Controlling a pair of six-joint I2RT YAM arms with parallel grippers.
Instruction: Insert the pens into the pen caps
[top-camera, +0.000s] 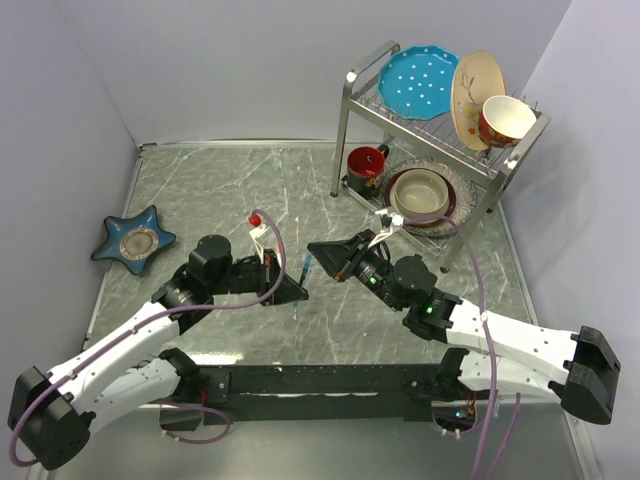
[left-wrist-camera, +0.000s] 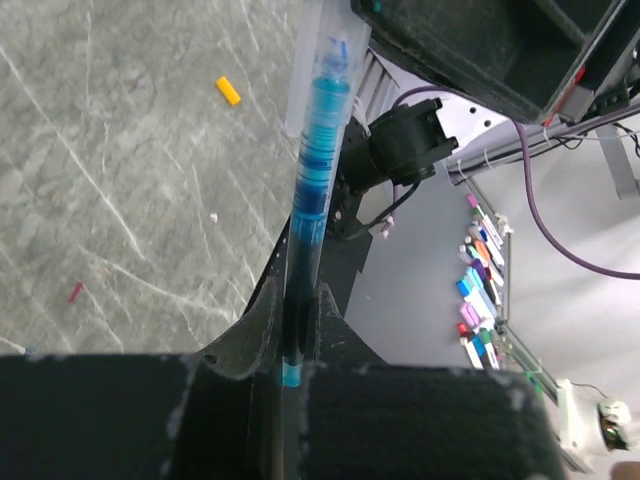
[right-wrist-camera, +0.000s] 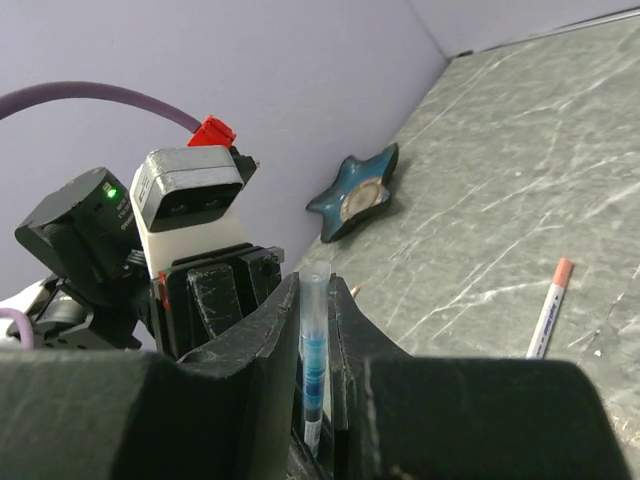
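A blue-teal pen (top-camera: 303, 275) hangs between both grippers above the table's middle. My left gripper (left-wrist-camera: 298, 310) is shut on its rear end, and the barrel (left-wrist-camera: 315, 170) runs away from the fingers. The pen's front end sits inside a clear translucent cap (left-wrist-camera: 322, 50). My right gripper (right-wrist-camera: 315, 285) is shut on that clear cap (right-wrist-camera: 315, 300), with the blue barrel (right-wrist-camera: 314, 360) showing through it. The two grippers (top-camera: 296, 290) (top-camera: 318, 252) face each other, almost touching. A yellow-orange cap (left-wrist-camera: 228, 91) lies on the table. A white pen with a red-orange end (right-wrist-camera: 548, 310) lies on the table.
A blue star-shaped dish (top-camera: 135, 240) sits at the far left, also in the right wrist view (right-wrist-camera: 355, 195). A metal dish rack (top-camera: 350, 110) with plates, bowls and a red mug (top-camera: 366, 165) stands at the back right. A tiny red scrap (left-wrist-camera: 76, 292) lies on the table.
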